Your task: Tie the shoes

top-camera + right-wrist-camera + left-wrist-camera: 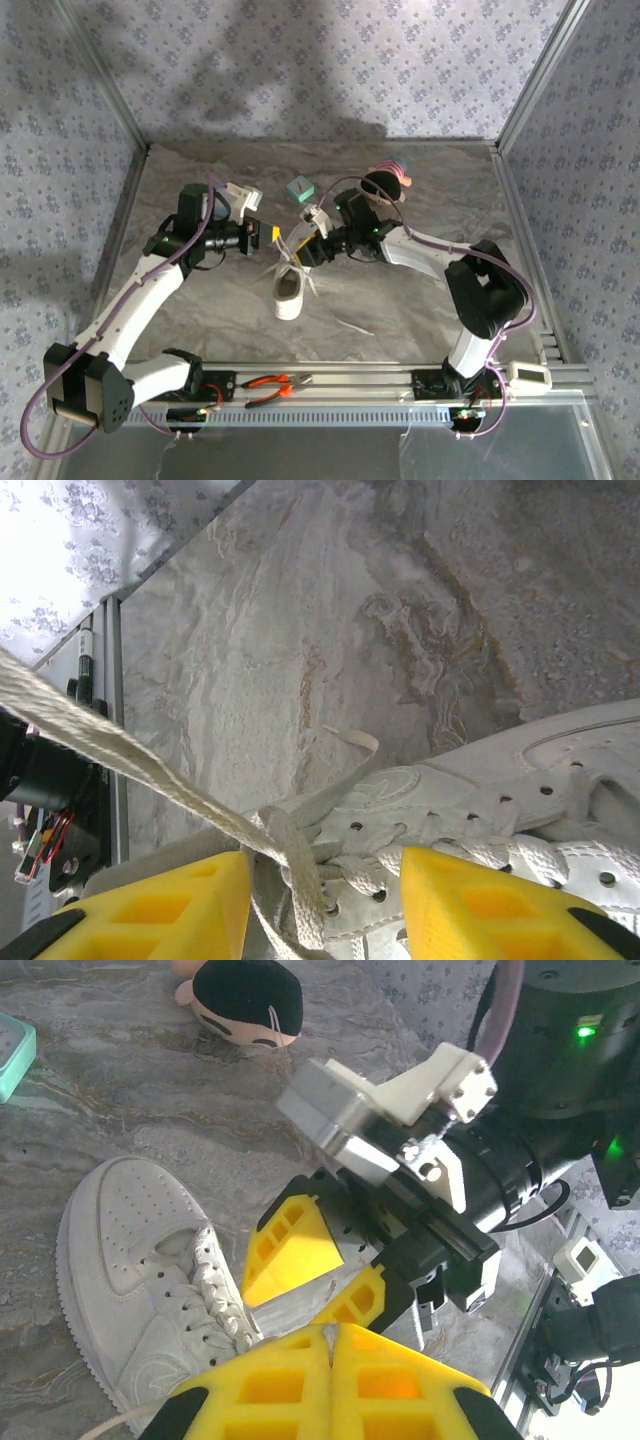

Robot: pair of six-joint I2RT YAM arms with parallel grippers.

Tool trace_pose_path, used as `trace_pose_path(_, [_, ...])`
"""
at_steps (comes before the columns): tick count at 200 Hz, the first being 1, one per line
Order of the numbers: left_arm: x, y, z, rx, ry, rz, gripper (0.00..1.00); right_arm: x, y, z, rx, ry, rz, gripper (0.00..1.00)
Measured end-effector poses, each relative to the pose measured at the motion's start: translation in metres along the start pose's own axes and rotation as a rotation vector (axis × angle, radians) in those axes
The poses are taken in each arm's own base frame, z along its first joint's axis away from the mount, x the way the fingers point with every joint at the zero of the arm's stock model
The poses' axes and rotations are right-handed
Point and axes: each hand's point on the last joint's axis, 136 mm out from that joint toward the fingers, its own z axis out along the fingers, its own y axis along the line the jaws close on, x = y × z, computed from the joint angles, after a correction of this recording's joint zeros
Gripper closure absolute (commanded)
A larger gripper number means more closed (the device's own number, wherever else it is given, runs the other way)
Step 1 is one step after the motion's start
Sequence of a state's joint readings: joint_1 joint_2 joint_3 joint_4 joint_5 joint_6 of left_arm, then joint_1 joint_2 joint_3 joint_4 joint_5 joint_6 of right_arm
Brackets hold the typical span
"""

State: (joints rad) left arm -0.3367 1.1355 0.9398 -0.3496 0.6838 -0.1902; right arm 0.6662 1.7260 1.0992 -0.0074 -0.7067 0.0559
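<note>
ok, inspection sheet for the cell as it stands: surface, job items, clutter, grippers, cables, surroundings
surface: marbled grey tabletop, no spills seen.
job's things: white sneaker upright mid-table; laces not tied, one strand pulled taut.
clutter: teal box and plush toy on the far side; pliers on the near rail.
grippers: left gripper shut; right gripper open, jaws either side of the laces.
cables: purple cables run along both arms.
surroundings: patterned fabric walls, aluminium frame.
</note>
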Motion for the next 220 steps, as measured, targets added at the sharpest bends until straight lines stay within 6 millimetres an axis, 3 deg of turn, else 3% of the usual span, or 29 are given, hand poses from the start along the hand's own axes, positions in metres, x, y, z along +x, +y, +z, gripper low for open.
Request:
trace_pose_path(32, [0.002,0.000,0.000,-0.001,0.009,0.000,1.00,0.005,0.001,0.002,-0.019,0.027,0.001,0.70])
trace_pose_path(61, [0.004,0.001,0.000,-0.003,0.015,-0.001,1.00,0.005,0.002,0.002,-0.024,0.032,0.003,0.89])
trace_pose_path(94, [0.007,0.004,0.003,-0.006,0.030,-0.006,1.00,0.005,-0.003,0.000,-0.009,0.028,0.010,0.99])
trace_pose_path(179, [0.021,0.022,0.004,-0.069,0.058,-0.039,0.96,0.025,-0.010,-0.009,0.073,-0.008,0.009,1.00])
trace_pose_path(191, [0.029,0.027,0.006,-0.079,0.073,-0.054,0.91,0.026,-0.011,-0.010,0.088,-0.016,0.003,1.00])
trace_pose_path(220, [0.046,0.035,0.008,-0.100,0.103,-0.073,0.67,0.022,-0.008,-0.010,0.115,-0.043,-0.027,1.00])
